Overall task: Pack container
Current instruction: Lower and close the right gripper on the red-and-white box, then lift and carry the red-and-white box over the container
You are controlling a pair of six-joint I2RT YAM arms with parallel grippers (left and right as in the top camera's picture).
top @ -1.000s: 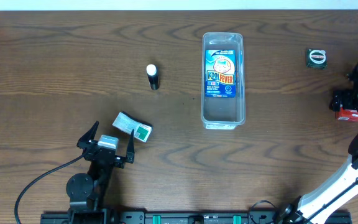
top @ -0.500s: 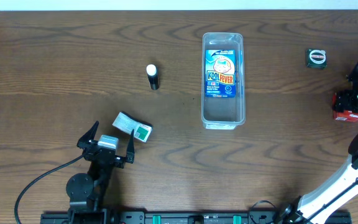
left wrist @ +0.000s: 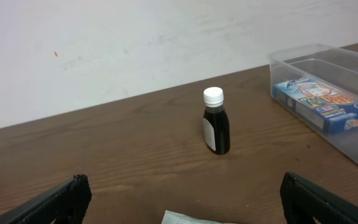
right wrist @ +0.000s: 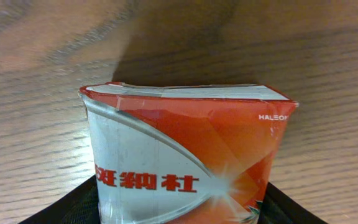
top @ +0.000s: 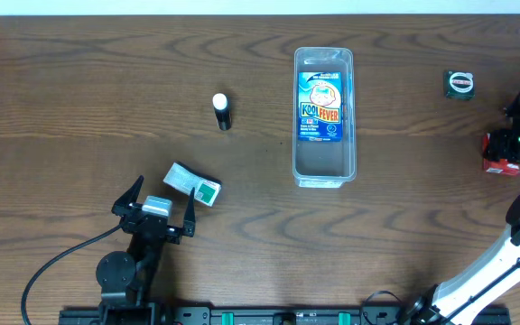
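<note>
The long clear plastic container (top: 324, 164) lies in the upper middle of the overhead view with a flat blue box (top: 321, 106) already inside, so packing has begun. At the right edge the right gripper (top: 518, 143) sits around the red and white cardboard box (right wrist: 185, 149), and has partly closed on it. I think it next needs a firm hold, a lift, and a carry left to the container's bare end. The left gripper (top: 162, 197), lower left, is wide open and empty, just beside a small white and green box (top: 194, 184).
</note>
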